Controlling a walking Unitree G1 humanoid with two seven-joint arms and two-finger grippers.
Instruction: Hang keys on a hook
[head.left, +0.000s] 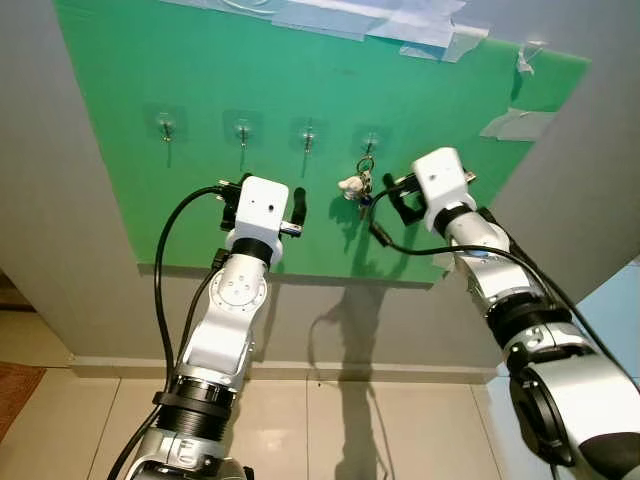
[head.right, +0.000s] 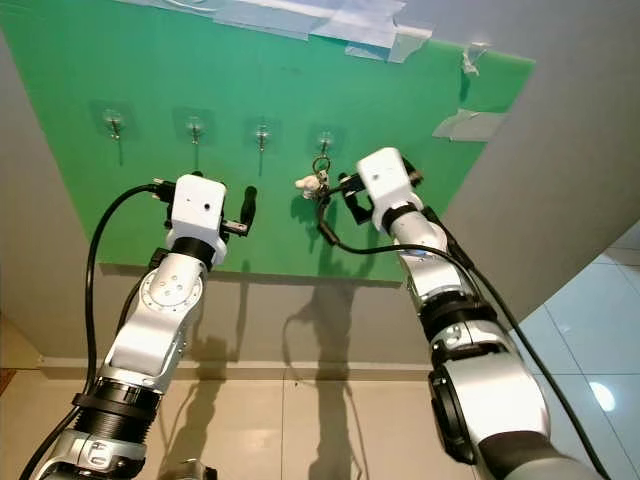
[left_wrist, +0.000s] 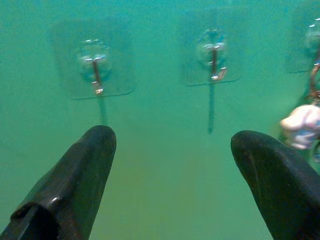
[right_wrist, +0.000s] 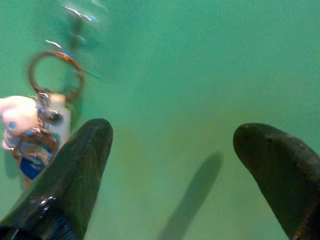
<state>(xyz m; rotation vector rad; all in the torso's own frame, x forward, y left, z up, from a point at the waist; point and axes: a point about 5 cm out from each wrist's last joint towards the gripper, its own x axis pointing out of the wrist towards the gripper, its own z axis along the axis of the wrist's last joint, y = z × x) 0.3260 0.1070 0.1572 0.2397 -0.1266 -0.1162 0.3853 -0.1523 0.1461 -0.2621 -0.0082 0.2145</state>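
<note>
**Green board, keys already hanging on the rightmost hook**

Black fingers of the right end effector (right_wrist: 172, 165) are standing wide apart with nothing between them, pointing at the green board (head.left: 250, 90) just beside the keys (head.left: 362, 185). In the right wrist view the key ring and its small white charm are sitting off to the side of one finger, outside the gap, so the bunch is hanging free by its own weight and not being held. I judge the hanging step to be done, with the open fingers simply clearing the bunch.

The left end effector (left_wrist: 172, 165) is likewise gaping and holding nothing, facing the board below the two middle hooks; it seems to be playing no part in the job.

The keys are dangling from the rightmost hook (head.left: 370, 140) of a row of four clear adhesive hooks, the ring looped over the metal prong. The other three hooks are carrying nothing.

The board is leaning flat against a grey wall (head.left: 60, 200), fastened along its upper edge with strips of pale tape (head.left: 400, 25). Below, a skirting line is meeting a floor of glossy beige tiles (head.left: 400, 430), where the arms are throwing shadows.
</note>
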